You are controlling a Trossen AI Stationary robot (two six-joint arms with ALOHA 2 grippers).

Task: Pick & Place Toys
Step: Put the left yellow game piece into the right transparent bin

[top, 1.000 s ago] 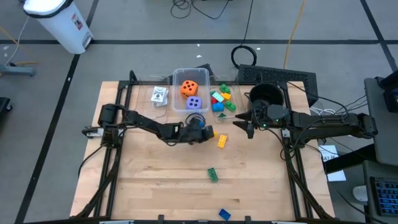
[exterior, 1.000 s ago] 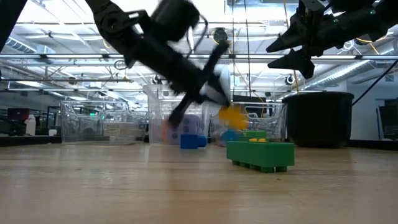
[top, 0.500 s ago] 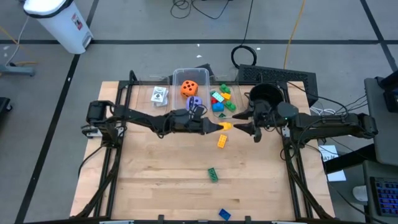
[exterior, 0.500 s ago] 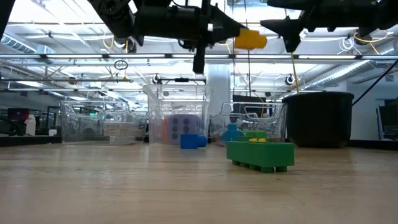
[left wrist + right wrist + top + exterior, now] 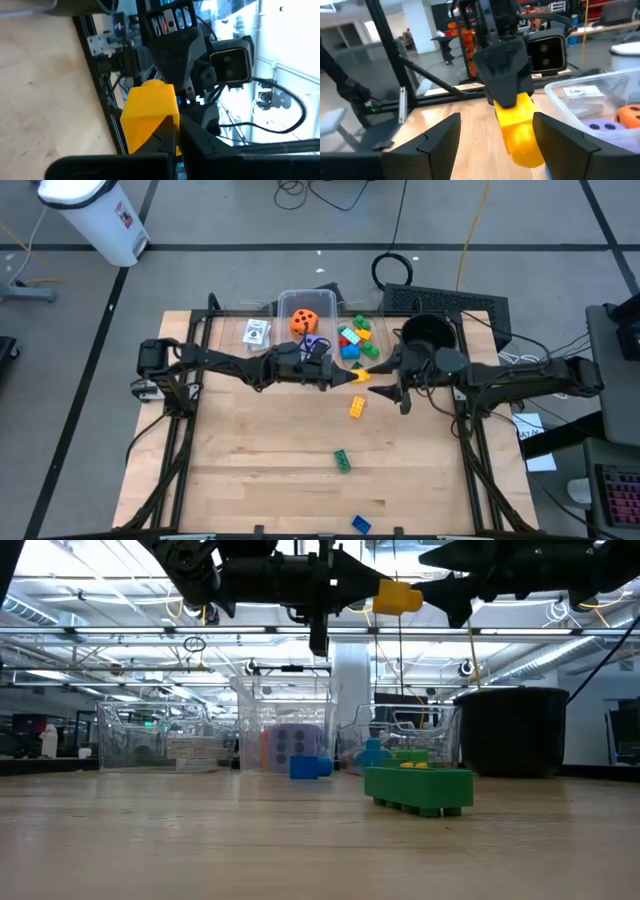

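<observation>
Yellow brick (image 5: 359, 376) clamped in left end effector (image 5: 352, 377), held in air above worktop (image 5: 250, 470), near brick bin (image 5: 372, 364). Right end effector (image 5: 385, 378) faces it, fingers apart either side of brick, not gripping. Second yellow brick (image 5: 356, 407) lies below on worktop.

The left gripper (image 5: 172, 131) clamps a yellow brick (image 5: 150, 117) between its dark fingers (image 5: 197, 142), held above the wooden table (image 5: 45, 90); just beyond the brick the right gripper (image 5: 182, 60) faces it head-on, its wrist camera (image 5: 230, 60) showing; black frame rails (image 5: 97, 90) run along the table's edge.
</observation>
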